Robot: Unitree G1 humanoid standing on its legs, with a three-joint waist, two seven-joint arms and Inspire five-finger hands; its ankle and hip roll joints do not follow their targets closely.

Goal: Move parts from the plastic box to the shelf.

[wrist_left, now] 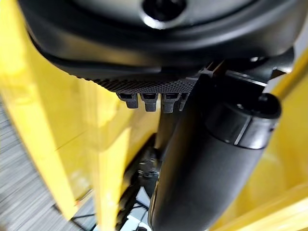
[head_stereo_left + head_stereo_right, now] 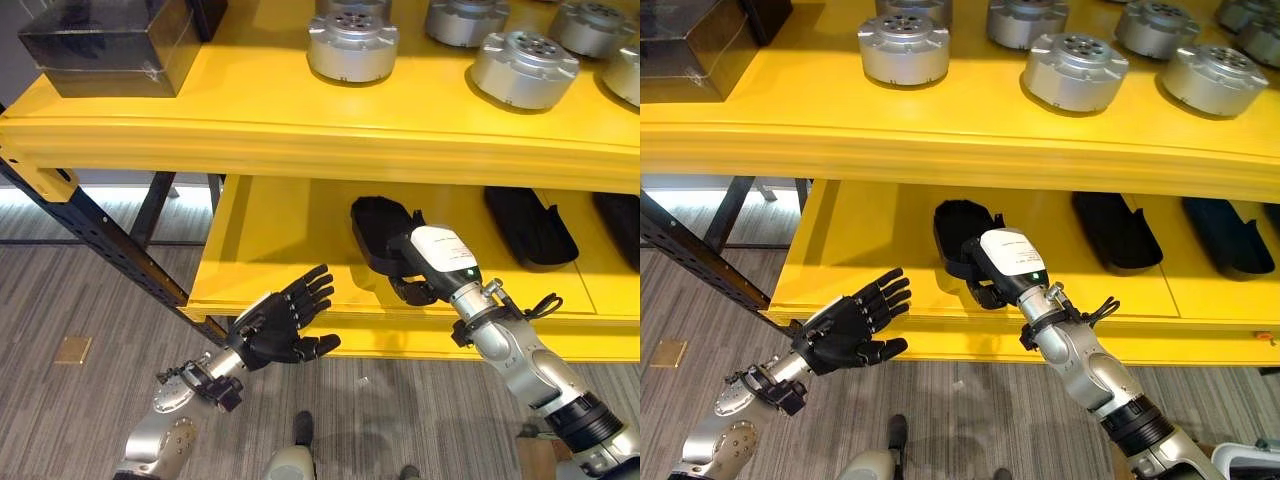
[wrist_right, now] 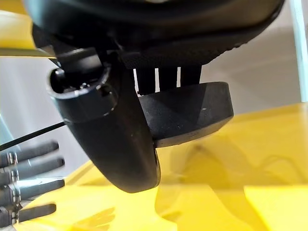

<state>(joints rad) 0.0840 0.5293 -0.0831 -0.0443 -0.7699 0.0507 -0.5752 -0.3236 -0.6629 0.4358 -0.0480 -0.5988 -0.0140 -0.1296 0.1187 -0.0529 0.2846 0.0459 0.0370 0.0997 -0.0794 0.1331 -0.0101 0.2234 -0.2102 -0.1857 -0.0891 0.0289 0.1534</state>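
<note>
The right hand [image 2: 425,268], mid-frame, curls round a black part [image 2: 378,228] on the lower yellow shelf [image 2: 280,250]. The left hand [image 2: 283,322], lower left, hangs open and empty before the shelf edge. No writing is legible. Silver discs [image 2: 352,42] sit above.

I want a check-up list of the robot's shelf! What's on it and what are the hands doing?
Surface: yellow shelf, two levels.
Job's things: black part on the lower level, right robot hand curled round its near end; two more black parts to its right.
Clutter: round silver parts and a dark box on the upper level.
Robot hands: left robot hand open, holding nothing, in front of the lower level.
Cables: thin black ones at the right wrist.
Surroundings: grey striped floor.
</note>
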